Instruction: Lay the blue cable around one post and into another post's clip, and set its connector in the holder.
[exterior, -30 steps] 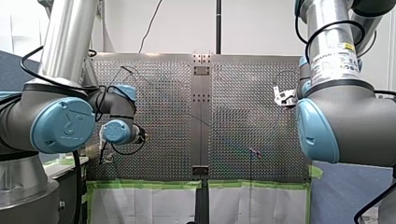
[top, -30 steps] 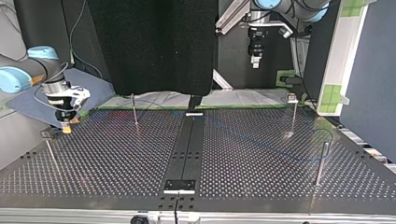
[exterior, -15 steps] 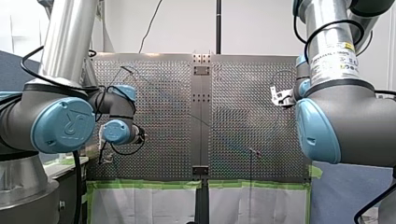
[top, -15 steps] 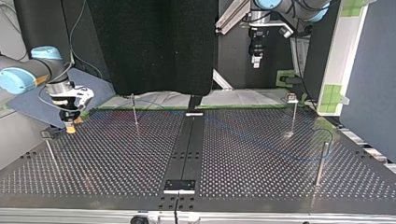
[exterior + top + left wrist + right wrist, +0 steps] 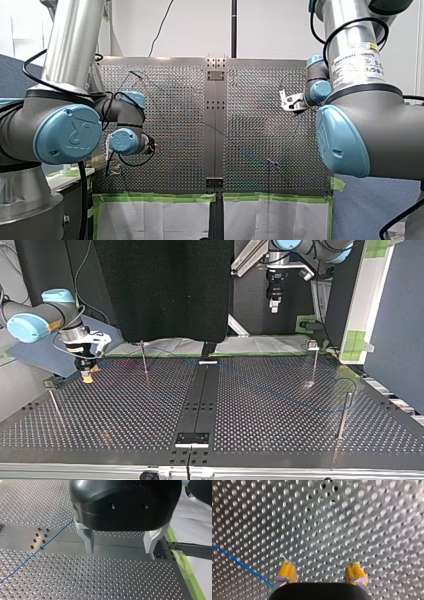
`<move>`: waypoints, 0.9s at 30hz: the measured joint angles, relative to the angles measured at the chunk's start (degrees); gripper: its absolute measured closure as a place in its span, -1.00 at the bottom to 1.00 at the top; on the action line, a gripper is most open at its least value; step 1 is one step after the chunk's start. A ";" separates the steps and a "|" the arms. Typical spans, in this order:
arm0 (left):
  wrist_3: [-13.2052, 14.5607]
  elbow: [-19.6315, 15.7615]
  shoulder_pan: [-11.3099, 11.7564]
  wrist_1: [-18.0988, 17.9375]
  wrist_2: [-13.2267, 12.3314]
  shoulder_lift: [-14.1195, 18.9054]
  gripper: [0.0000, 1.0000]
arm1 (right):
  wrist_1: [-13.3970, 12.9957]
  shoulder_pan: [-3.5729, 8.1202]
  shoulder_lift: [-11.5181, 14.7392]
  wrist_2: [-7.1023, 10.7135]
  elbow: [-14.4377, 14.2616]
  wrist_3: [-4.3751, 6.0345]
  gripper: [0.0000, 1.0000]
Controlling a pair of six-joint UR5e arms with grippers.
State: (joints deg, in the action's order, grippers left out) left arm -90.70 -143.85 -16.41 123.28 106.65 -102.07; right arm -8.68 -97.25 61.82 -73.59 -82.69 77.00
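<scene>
**Both grippers are hanging open over the table while the blue cable is lying flat on it**

Going across the top view from its left, my right arm's gripper [image 5: 87,378] is hanging just above the grey perforated metal table [image 5: 125,415]. It is near that side edge, with a slender metal post [image 5: 54,405] standing close by. Its yellow pads [image 5: 287,571] are standing spread apart, with only bare table between them. In the right wrist view the thin blue cable [image 5: 242,565] is lying flat on the table. It is passing just beside one pad, outside the gap.

Further along, a second thin metal post [image 5: 144,360] is standing near the far edge. After it, the flat black centre rail [image 5: 200,395] is running from front to back. Right of the rail the cable is trailing across the table, passing near a clip-topped metal post [image 5: 314,365] and a thicker bare metal post [image 5: 344,415]. I cannot tell whether it is touching either post. The cable's connector is too small to pick out.

My left arm's gripper [image 5: 273,305] is hanging high beyond the far edge, right of centre. In the left wrist view its metal fingers [image 5: 88,540] are standing wide apart and gripping nothing. The cable is lying off to one side of them, and a strip of green tape [image 5: 183,565] is running along the table's edge.
</scene>
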 joint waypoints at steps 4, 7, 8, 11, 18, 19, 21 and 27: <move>-0.15 0.02 0.01 -0.03 -0.19 0.00 -1.00 | 0.09 -2.06 0.05 -1.97 -0.07 -0.06 -0.98; -0.76 0.24 0.00 -0.20 -0.98 0.00 -1.00 | 0.18 -3.54 0.05 -3.43 -0.17 -0.07 -0.98; -1.05 0.38 -0.01 -0.26 -1.30 0.02 -1.00 | 0.17 -3.97 0.05 -3.86 -0.23 -0.07 -0.98; -2.25 1.10 0.00 -0.32 -2.47 0.05 -1.00 | 0.09 -5.41 0.05 -5.31 -0.54 0.02 -0.98; -4.86 3.12 -0.02 -0.21 -3.02 0.07 -1.00 | -0.65 -8.40 0.05 -8.31 -2.19 0.52 -0.98; -5.18 3.32 -0.02 -0.19 -2.86 0.07 -1.00 | -0.90 -8.78 0.05 -8.68 -2.48 0.69 -0.98; -5.75 3.66 -0.03 -0.17 -2.43 0.08 -1.00 | -1.71 -9.75 0.05 -9.64 -3.20 1.36 -0.98; -6.22 3.92 -0.03 0.01 -1.91 0.08 -1.00 | -4.98 -13.11 0.03 -13.00 -5.26 4.45 -0.98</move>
State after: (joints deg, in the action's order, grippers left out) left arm -96.92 -139.92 -16.44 123.30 104.74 -101.99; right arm -13.66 -110.37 61.85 -86.59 -87.96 81.45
